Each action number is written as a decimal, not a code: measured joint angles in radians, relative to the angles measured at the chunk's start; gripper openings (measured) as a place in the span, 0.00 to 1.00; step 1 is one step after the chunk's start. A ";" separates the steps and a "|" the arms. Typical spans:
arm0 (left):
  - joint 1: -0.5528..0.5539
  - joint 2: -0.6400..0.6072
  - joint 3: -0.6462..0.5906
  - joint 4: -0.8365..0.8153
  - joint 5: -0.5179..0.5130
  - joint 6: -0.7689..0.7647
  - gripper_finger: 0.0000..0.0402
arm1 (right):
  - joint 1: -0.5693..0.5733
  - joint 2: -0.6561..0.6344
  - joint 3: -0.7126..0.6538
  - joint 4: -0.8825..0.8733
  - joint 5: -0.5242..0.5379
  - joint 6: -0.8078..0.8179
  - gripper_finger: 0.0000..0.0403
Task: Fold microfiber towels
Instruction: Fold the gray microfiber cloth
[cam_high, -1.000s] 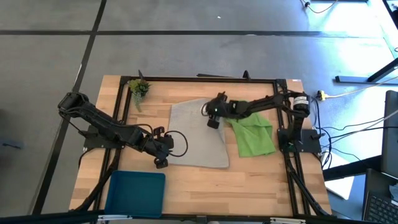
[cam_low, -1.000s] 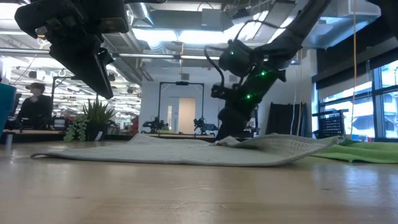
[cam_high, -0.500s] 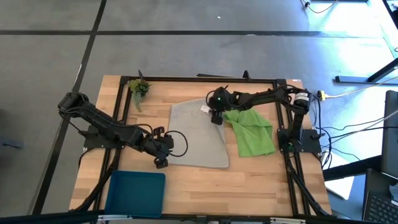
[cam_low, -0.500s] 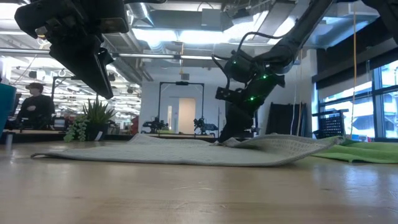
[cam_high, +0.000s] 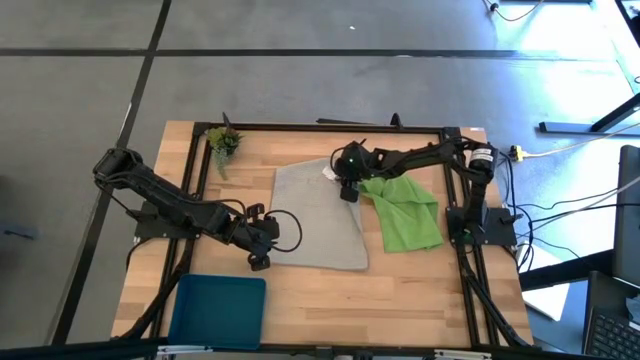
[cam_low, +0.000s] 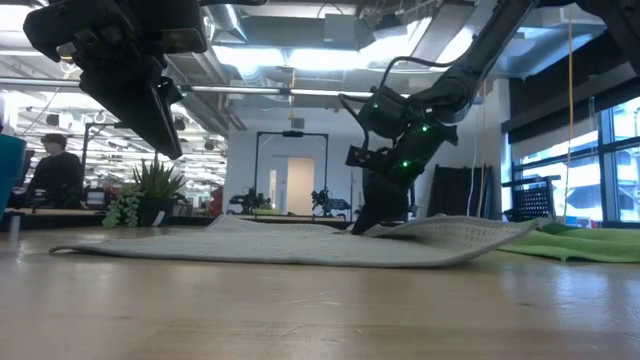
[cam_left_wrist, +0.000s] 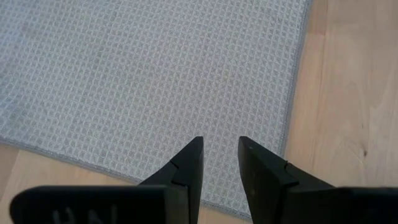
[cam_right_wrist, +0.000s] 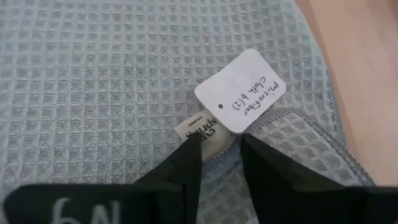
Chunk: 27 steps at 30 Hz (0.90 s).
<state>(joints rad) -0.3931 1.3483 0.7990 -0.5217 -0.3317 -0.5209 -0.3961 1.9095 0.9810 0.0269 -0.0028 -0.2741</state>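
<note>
The light grey towel lies spread flat in the middle of the table. Its right side rises over the edge of the crumpled lime green towel. A white paper tag and a sewn label sit at the grey towel's far right corner. My right gripper points down at that corner and is closing there. My left gripper is part open and empty. It hovers above the grey towel's near left corner, high off the table in the low view. My right gripper is closing on the grey towel at its sewn label, by the far right corner. The fingers come from above, pointing down. I cannot tell whether they are closing on one layer or several. The corner stays on the table, and the towel lies slack.
A small green plant sprig lies at the far left corner. A blue tray sits at the near left edge. A black frame runs round the table. A person sits in the room behind.
My right gripper has gone down slightly at the grey towel's corner by the tag. It has stayed low on the cloth. The towel's outline looks the same.
</note>
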 joint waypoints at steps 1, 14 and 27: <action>0.000 0.000 0.000 0.000 0.000 0.000 0.23 | 0.000 0.000 0.000 0.000 0.015 0.000 0.25; 0.000 0.000 0.000 0.000 0.000 0.000 0.23 | 0.000 -0.016 0.000 -0.007 0.039 -0.001 0.04; 0.000 0.000 0.000 0.000 0.000 -0.001 0.23 | -0.004 -0.054 0.000 -0.017 0.035 0.052 0.06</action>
<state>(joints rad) -0.3935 1.3483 0.7990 -0.5217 -0.3317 -0.5217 -0.4000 1.8553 0.9810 0.0101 0.0324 -0.2221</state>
